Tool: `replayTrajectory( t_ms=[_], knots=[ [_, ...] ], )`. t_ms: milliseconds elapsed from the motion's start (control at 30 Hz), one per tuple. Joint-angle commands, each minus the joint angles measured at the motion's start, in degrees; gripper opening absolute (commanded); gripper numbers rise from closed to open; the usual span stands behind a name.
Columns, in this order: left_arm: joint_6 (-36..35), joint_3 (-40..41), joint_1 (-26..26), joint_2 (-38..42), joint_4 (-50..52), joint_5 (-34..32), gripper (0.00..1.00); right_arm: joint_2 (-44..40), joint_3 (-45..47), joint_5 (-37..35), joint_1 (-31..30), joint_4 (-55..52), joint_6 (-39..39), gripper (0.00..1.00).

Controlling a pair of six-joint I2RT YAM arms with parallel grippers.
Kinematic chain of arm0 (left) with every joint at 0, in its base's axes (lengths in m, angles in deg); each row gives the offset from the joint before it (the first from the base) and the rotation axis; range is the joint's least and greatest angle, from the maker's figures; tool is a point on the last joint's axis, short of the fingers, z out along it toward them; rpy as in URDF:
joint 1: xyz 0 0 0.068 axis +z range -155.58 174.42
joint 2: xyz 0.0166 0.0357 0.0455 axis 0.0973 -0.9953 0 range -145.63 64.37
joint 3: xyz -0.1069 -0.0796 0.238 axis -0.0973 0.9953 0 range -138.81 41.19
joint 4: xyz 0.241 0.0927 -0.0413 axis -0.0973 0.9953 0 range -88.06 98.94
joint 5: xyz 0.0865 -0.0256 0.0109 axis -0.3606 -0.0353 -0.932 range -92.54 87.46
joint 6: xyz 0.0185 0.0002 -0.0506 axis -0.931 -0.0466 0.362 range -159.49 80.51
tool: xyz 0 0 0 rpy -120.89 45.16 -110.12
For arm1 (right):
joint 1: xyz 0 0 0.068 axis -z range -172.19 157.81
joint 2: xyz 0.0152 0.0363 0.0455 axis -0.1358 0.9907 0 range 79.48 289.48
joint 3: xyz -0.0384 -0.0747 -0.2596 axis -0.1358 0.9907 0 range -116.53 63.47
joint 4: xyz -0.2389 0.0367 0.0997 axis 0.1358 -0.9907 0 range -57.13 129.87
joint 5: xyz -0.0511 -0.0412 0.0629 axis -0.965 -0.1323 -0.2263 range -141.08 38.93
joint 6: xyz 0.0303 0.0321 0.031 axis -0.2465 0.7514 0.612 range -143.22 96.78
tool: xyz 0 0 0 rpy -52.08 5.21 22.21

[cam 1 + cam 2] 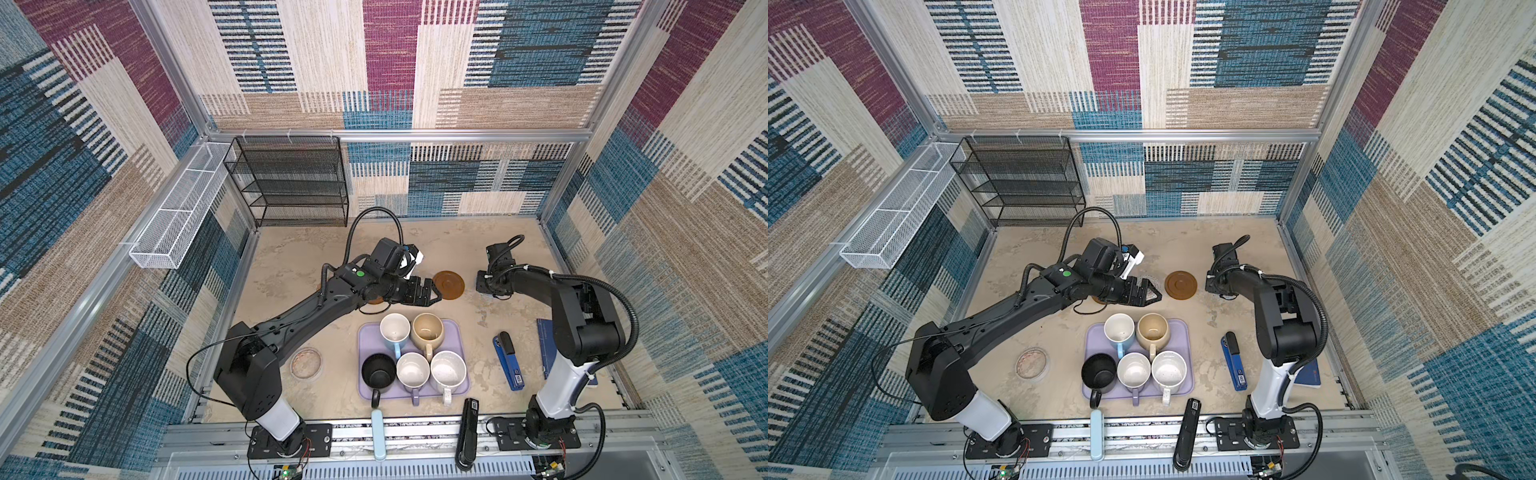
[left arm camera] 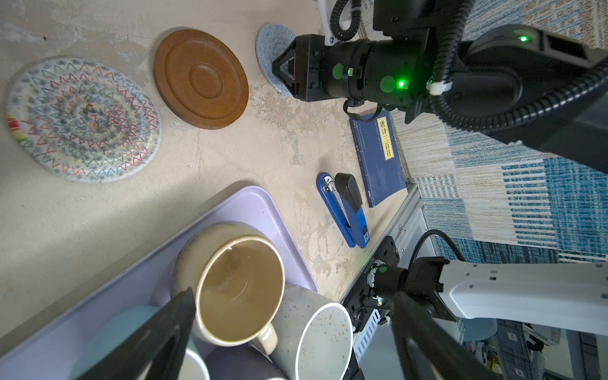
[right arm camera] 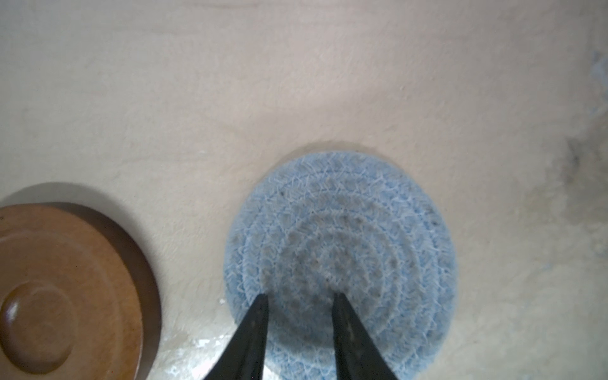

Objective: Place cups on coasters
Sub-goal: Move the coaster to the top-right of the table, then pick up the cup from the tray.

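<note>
Left gripper (image 1: pixel 432 291): jaws spread wide, just beyond lavender tray (image 1: pixel 365 332). On it, upright: light blue mug (image 1: pixel 395 328), tan mug (image 1: pixel 427 330), black mug (image 1: pixel 378 371), lavender mug (image 1: pixel 412 371), speckled white mug (image 1: pixel 448 371). Wooden coaster (image 1: pixel 449 285). Blue-grey crocheted coaster (image 3: pixel 340 230) under right gripper (image 3: pixel 301 296), jaws slightly apart, pinching nothing.

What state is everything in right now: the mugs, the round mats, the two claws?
Light blue ceramic mug, beige mug, black mug, lavender mug, speckled white mug: upright, empty, on the lavender rectangular tray.
Brown wooden round coaster: bare.
Whitish crocheted round coaster: bare.
Blue-grey crocheted round coaster: bare.
Left gripper: wide open, empty.
Right gripper: slightly open, empty.
</note>
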Motion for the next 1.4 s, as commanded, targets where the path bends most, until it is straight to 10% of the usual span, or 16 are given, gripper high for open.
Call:
replayTrajectory(
  t_ms=[0, 267, 433, 1033, 1367],
  knots=[
    [-1.1, 0.0, 0.1, 0.4, -0.4, -1.2, 0.96, 0.2, 0.0, 2.6, 0.0, -1.3, -0.7, 0.36],
    [-1.7, -1.3, 0.1, 1.1, 1.4, -3.0, 0.96, -4.7, -1.8, 1.9, 0.0, -1.0, -0.7, 0.54],
    [-1.5, -1.6, 0.4, 3.2, 2.9, -5.4, 0.99, -9.9, -2.6, 2.0, 0.0, -1.3, 0.1, 0.99],
    [-1.3, 1.3, 2.2, 18.6, 13.5, -9.3, 0.98, -35.1, 5.6, 34.9, -0.2, 1.2, 3.1, 0.99],
    [2.0, 9.7, -0.3, 20.3, 20.3, -12.0, 0.89, -43.8, 15.4, 37.7, -4.0, 0.5, 4.6, 1.00]
  ],
)
